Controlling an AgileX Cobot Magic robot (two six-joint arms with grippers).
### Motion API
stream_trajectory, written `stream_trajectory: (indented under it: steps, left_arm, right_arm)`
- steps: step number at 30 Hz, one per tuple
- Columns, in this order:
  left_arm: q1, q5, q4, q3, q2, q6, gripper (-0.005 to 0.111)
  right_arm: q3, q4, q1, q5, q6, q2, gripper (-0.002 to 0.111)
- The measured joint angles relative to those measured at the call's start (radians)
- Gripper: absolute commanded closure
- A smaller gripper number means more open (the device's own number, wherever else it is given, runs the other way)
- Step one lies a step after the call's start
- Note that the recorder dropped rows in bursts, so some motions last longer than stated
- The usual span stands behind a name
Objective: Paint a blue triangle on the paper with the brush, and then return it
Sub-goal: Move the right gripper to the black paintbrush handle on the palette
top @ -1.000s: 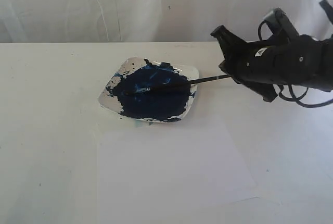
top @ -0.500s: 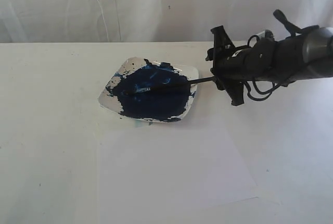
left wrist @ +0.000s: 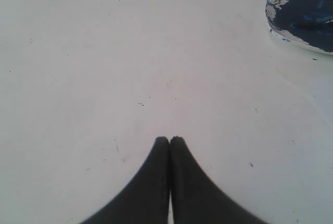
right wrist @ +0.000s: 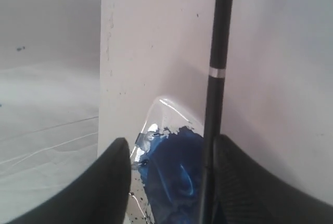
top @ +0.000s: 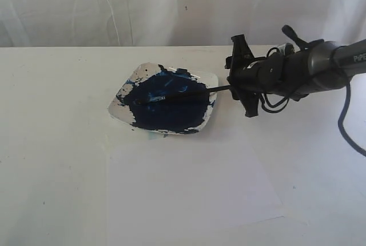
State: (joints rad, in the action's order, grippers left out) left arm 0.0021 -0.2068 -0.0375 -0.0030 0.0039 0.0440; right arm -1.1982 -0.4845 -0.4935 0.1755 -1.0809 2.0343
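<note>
Brush (right wrist: 218,52) sits ungripped between your spread right fingers (right wrist: 110,182)
It lies just beside one finger and clear of the other, its tip far ahead in the paint (top: 166,111) on the plate (top: 116,106). Closing off-centre could shove the handle, smear paint over the rim or tip the plate. The blank paper (top: 194,189) waits off to one side; your left fingers (left wrist: 153,182) are pressed together, empty.

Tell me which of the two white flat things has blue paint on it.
The small square plate, where the brush lies; the larger paper is blank.
</note>
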Motion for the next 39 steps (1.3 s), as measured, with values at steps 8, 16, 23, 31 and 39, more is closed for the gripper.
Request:
stream_trajectory:
  steps: [8, 16, 23, 31, 39]
  left_arm:
    - [0.0, 0.0, 0.0, 0.0, 0.0, 0.0, 0.107]
    - [0.0, 0.0, 0.0, 0.0, 0.0, 0.0, 0.107]
    - [0.0, 0.0, 0.0, 0.0, 0.0, 0.0, 0.107]
    - [0.0, 0.0, 0.0, 0.0, 0.0, 0.0, 0.107]
    - [0.0, 0.0, 0.0, 0.0, 0.0, 0.0, 0.107]
  right_arm:
    - [-0.038, 0.0, 0.0, -0.009, -0.012, 0.059, 0.061]
    - [-0.044, 0.0, 0.0, -0.004, -0.039, 0.086, 0.061]
    - [-0.044, 0.0, 0.0, 0.033, -0.094, 0.114, 0.061]
    - [-0.061, 0.0, 0.0, 0.06, -0.122, 0.13, 0.061]
    - [-0.093, 0.041, 0.0, 0.059, -0.149, 0.143, 0.061]
